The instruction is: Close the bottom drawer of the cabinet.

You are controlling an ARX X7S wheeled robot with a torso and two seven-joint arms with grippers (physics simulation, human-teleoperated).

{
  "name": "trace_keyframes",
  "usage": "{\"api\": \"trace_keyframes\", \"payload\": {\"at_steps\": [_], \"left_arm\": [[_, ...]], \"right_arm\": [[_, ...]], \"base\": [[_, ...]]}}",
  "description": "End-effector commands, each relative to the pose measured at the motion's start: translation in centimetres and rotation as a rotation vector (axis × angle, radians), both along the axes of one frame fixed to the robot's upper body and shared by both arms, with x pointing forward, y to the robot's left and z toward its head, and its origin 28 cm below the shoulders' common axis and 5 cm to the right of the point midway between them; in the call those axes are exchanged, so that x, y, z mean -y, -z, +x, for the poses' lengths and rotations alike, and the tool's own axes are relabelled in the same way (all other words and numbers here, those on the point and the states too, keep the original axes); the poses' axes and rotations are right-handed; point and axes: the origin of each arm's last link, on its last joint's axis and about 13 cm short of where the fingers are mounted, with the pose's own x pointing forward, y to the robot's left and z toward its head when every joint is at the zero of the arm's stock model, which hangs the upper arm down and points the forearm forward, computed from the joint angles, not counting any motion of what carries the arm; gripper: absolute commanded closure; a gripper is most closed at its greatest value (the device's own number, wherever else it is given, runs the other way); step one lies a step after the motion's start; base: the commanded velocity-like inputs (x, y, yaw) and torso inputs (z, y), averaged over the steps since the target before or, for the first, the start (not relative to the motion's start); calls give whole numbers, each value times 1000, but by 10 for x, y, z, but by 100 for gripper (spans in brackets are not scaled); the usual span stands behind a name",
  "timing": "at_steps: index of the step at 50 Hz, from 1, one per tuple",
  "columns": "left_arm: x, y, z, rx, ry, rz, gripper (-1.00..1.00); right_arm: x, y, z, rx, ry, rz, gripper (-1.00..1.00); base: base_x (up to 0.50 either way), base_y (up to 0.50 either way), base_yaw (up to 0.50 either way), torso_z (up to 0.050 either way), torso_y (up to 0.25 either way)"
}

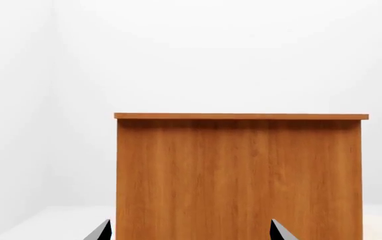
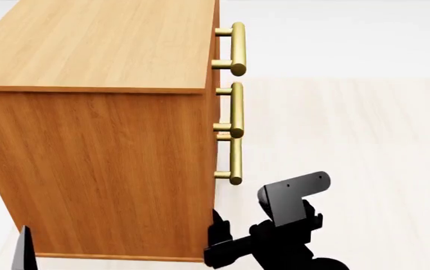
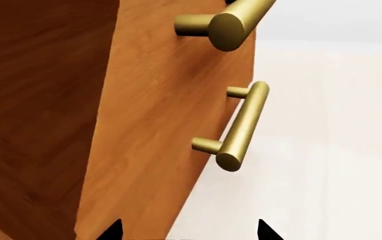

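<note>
The orange-brown cabinet (image 2: pixel 102 152) fills the left of the head view, seen from its side. Three brass handles stick out of its front. The lowest one (image 2: pixel 235 162) belongs to the bottom drawer. Its front lies in line with the two above and no gap shows. My right gripper (image 2: pixel 216 239) is open and empty at the cabinet's lower front corner. In the right wrist view (image 3: pixel 189 231) it faces the cabinet front (image 3: pixel 157 115) and two handles (image 3: pixel 240 127). My left gripper (image 1: pixel 191 232) is open and empty, facing a plain cabinet panel (image 1: pixel 237 170).
Pale floor (image 2: pixel 349 140) stretches in front of the cabinet's drawer side. White walls (image 1: pixel 177 55) stand behind the cabinet. One left finger (image 2: pixel 23 250) shows at the head view's lower left, beside the cabinet's side panel.
</note>
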Motion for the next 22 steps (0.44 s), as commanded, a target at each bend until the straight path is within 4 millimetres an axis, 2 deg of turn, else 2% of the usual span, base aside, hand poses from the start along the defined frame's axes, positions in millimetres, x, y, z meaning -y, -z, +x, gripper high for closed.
{"api": "trace_keyframes", "payload": {"at_steps": [1,10,22], "left_arm": [[-1,-1,0,2,-3,-2,-100],[0,-1,0,1,-3,-2,-100],[0,0,0,0,0,0,-100]], "right_arm": [[-18,0,-4,-15,-138,90,-100],[-15,0,-3,-24,-130,98,-100],[0,-3,3,-11,22,72,-100]], "base": [[0,0,0,0,0],[0,0,0,0,0],[0,0,0,0,1]]}}
